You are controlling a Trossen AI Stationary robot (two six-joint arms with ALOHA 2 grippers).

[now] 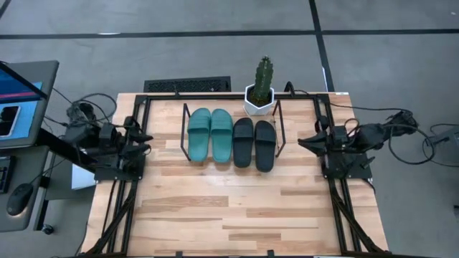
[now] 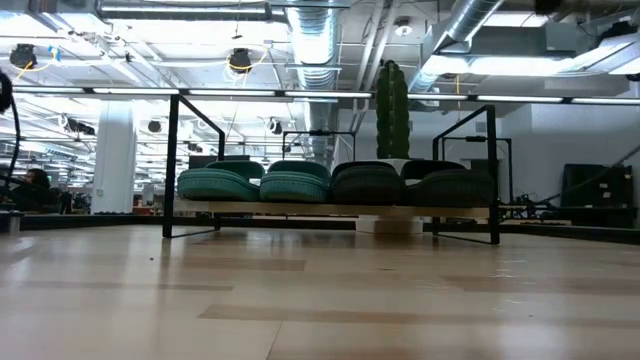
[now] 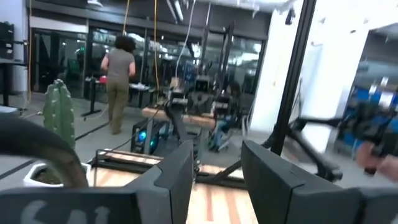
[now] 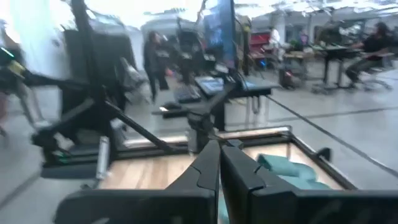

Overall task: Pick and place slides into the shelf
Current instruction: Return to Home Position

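Two teal-green slides (image 1: 210,135) and two black slides (image 1: 254,143) lie side by side on the shelf's wooden board (image 2: 330,208), soles down, between its black rod end-frames (image 1: 185,132). In the low view the teal pair (image 2: 255,184) is left and the black pair (image 2: 410,184) right. My left gripper (image 1: 147,137) is open and empty at the table's left side, left of the shelf. My right gripper (image 1: 301,141) is shut and empty at the right side, right of the shelf. The teal slides also show in the right wrist view (image 4: 289,171).
A cactus in a white pot (image 1: 261,89) stands just behind the shelf at the far edge. The black table frame (image 1: 129,208) runs along both sides. People stand in the room beyond (image 3: 118,74). Bare wood lies in front of the shelf (image 1: 229,208).
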